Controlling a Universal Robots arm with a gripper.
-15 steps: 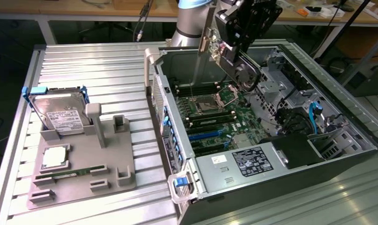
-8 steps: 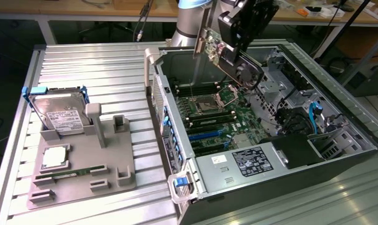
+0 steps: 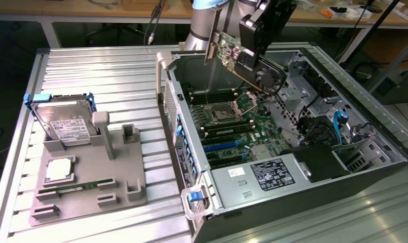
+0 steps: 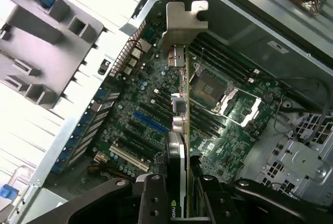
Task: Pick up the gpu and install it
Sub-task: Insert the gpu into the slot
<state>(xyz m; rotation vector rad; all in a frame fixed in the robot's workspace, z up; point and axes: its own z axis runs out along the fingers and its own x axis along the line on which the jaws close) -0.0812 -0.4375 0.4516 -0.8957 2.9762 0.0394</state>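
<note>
The gpu (image 3: 230, 54) hangs in the air over the far end of the open computer case (image 3: 366, 174), clamped in the gripper (image 3: 253, 46). In the exterior view the card is tilted. Its silver end bracket points toward the exterior view's left and its round fan (image 3: 268, 77) sits low toward the exterior view's right. The black jaws come down from above and are closed on the card's upper part, partly open around its thickness. The case lies on its side on the ribbed metal table (image 3: 103, 76), along the table edge at the exterior view's right. Below the card, the motherboard (image 3: 248, 129) faces up, with the processor socket (image 3: 224, 108) near its far end. A grey fixture (image 3: 96, 195) sits by the table's near corner at the exterior view's left. A silver hard drive (image 3: 68, 127) in a blue frame stands upright in it, and a slim memory stick (image 3: 76, 187) lies flat nearer the front.

In the wrist view the gpu (image 4: 176, 156) shows edge-on, running away from the gripper (image 4: 179, 203), whose two dark fingers (image 4: 151, 198) press on its faces. The bracket (image 4: 183, 24) at the far end hovers above the motherboard (image 4: 140, 99), close to the case wall. The socket (image 4: 213, 90) lies to one side of the card and a blue slot (image 4: 151, 122) to the other. The card's edge does not touch the board.
</note>
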